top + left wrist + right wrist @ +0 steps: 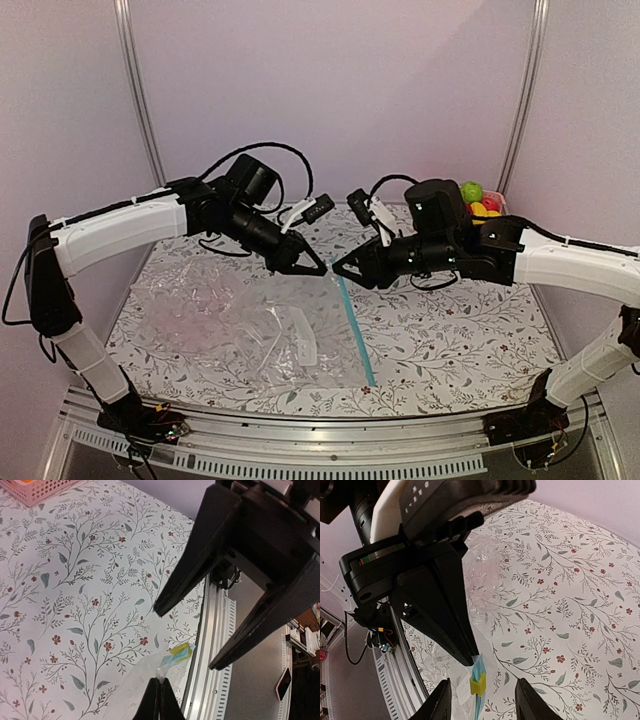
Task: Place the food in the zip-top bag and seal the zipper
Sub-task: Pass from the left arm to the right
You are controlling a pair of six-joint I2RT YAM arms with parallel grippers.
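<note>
The clear zip-top bag [250, 330] hangs by its far corner over the floral table cover, its blue-teal zipper [355, 335] running along its right edge. My left gripper [312, 268] is shut on the bag's far corner by the zipper's end and holds it high above the table. In the left wrist view its fingers [160, 702] pinch clear plastic just below the yellow slider [181, 651]. My right gripper [340, 268] is open, tip to tip with the left. In the right wrist view [484, 690] its jaws straddle the slider [478, 684]. The food [478, 200], coloured pieces, sits in a pink basket at the back right.
The pink lattice basket [492, 208] stands at the table's back right corner and also shows in the left wrist view [35, 487]. The aluminium rail [330, 430] runs along the table's near edge. Two poles [140, 90] stand at the back.
</note>
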